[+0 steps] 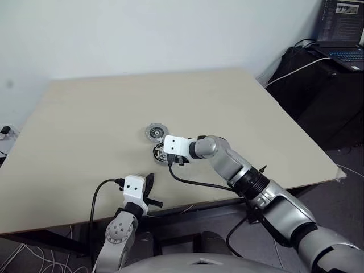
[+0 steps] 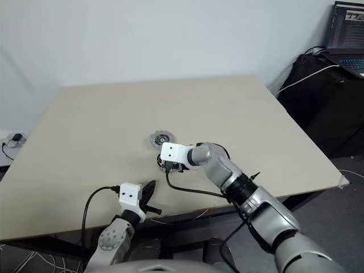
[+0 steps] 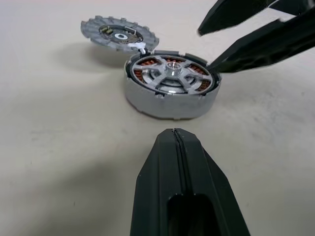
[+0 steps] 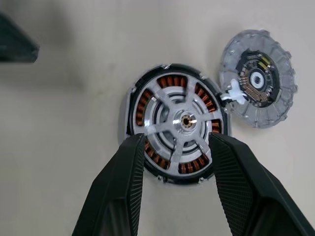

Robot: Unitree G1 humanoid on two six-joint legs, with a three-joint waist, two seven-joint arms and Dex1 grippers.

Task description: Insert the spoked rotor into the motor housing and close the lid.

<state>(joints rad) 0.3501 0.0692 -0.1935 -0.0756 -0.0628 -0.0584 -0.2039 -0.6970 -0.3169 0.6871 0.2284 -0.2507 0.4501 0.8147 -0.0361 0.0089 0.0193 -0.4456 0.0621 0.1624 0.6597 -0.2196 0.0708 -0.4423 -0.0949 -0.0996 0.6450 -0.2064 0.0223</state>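
The spoked rotor [image 4: 187, 120], a shiny silver wheel, sits inside the motor housing [image 4: 132, 101], with copper windings showing between its spokes. The housing stands on the table [image 1: 85, 125] near the middle. The lid [image 4: 256, 78], a pale-grey toothed disc with a dark centre, is held up off the table beside the housing, joined to it by a small white piece. My right gripper [image 4: 176, 140] hangs open just over the housing, one finger on each side of the rotor. My left gripper [image 3: 174, 133] is shut and empty, low near the table's front edge, pointing at the housing.
The table's front edge [image 1: 68, 219] runs close behind my left gripper. A black stand with a laptop [image 1: 344, 34] and cables is off the table's far right corner. Bare tabletop lies all around the parts.
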